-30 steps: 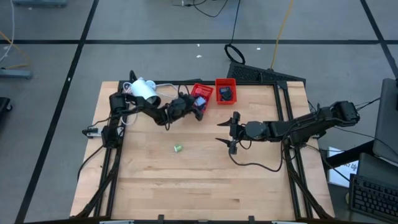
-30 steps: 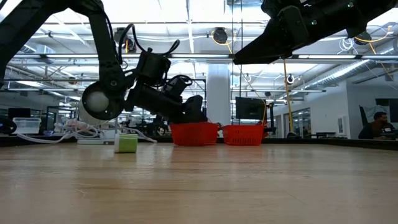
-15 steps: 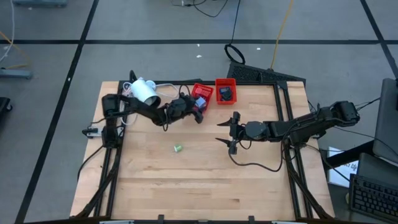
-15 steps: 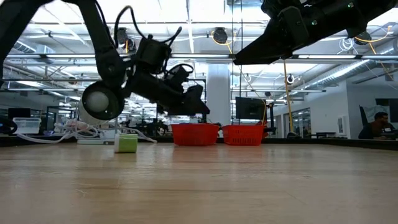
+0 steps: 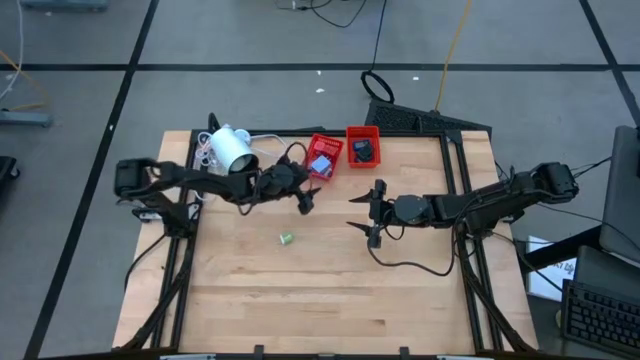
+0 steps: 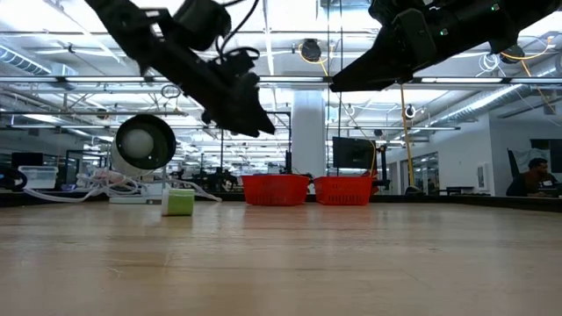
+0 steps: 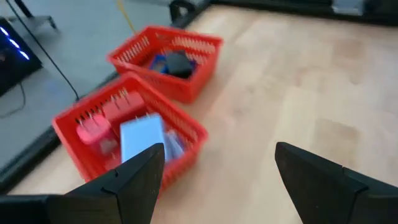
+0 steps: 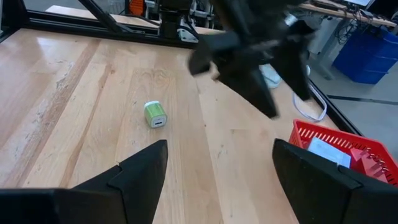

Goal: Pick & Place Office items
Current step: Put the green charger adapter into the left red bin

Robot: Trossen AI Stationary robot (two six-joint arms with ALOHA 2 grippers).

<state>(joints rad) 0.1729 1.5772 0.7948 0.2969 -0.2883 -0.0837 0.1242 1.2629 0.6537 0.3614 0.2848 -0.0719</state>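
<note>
The office items are small blocks. A green one (image 5: 286,238) (image 8: 155,114) lies alone on the bare wood. A pale white-blue block (image 7: 142,138) and red pieces (image 7: 99,124) lie in the left red tray (image 5: 324,155). A black piece (image 7: 180,64) lies in the right red tray (image 5: 362,145). My left gripper (image 5: 305,199) (image 7: 217,168) hangs open in the air just in front of the left tray, nothing between its fingers. My right gripper (image 5: 352,213) (image 8: 217,168) hovers open over the table's middle, pointing toward the left arm.
A white cylindrical lamp-like device (image 5: 232,147) with its cable lies at the far left, close behind the left arm. Both trays stand side by side at the far edge. Bare wood stretches across the near half of the table (image 5: 330,300).
My left gripper has risen from the left red tray and drawn back toward the table's near-left, tipping from steeply down to nearer level. The pale block stays in the tray. My right gripper has kept still.
</note>
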